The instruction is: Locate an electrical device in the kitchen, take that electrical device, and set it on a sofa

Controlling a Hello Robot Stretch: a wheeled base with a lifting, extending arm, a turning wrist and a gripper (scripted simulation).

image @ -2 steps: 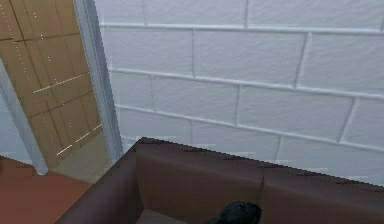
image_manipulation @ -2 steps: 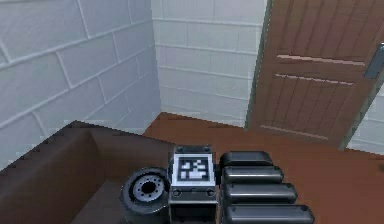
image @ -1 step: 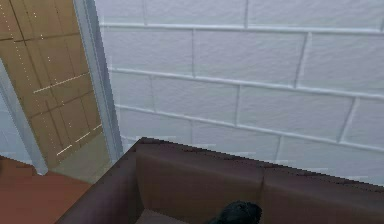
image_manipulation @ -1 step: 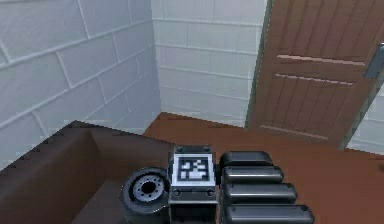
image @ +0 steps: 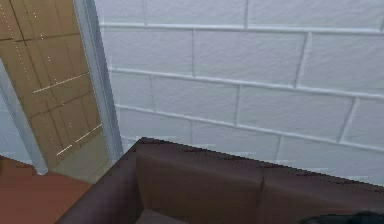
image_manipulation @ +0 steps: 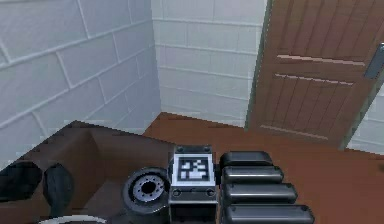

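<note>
Arm side view: the end effector [image_manipulation: 60,186] sits at 8 o'clock with the brown sofa [image_manipulation: 105,150] behind it; whether it grips anything, I cannot tell; a dark blob [image_manipulation: 20,180] at its tip, 9 o'clock, may be the electrical device; my call: lower gently onto the seat's middle, clear of the edge.

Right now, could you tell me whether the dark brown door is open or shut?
Shut: the door fills its white frame, with no gap showing.
</note>
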